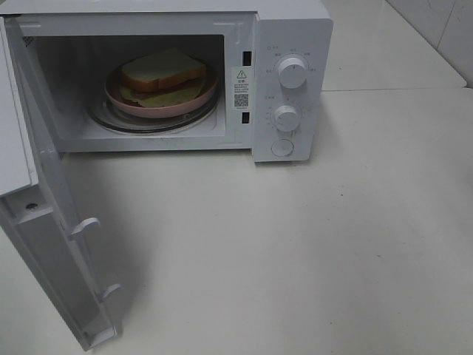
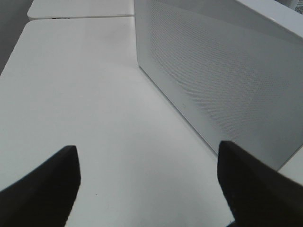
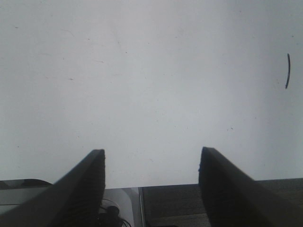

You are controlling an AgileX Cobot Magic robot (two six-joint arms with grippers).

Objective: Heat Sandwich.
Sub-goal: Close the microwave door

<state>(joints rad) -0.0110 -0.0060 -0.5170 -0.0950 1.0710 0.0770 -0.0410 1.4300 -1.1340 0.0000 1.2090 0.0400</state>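
The sandwich (image 1: 162, 76), pale bread with a greenish filling, lies on a pink plate (image 1: 118, 96) on the glass turntable inside the white microwave (image 1: 292, 44). The microwave door (image 1: 52, 244) stands swung wide open at the left. Neither arm shows in the exterior high view. In the left wrist view my left gripper (image 2: 147, 146) is open and empty above the table, with a white dotted panel of the microwave (image 2: 222, 71) close beside it. My right gripper (image 3: 151, 150) is open too, holding nothing over bare tabletop near the table's edge.
Two dials (image 1: 293, 72) and a round button (image 1: 281, 147) sit on the microwave's right panel. The white table (image 1: 310, 251) spreads in front of and to the right of the oven. A second table surface (image 2: 80, 8) lies beyond a seam.
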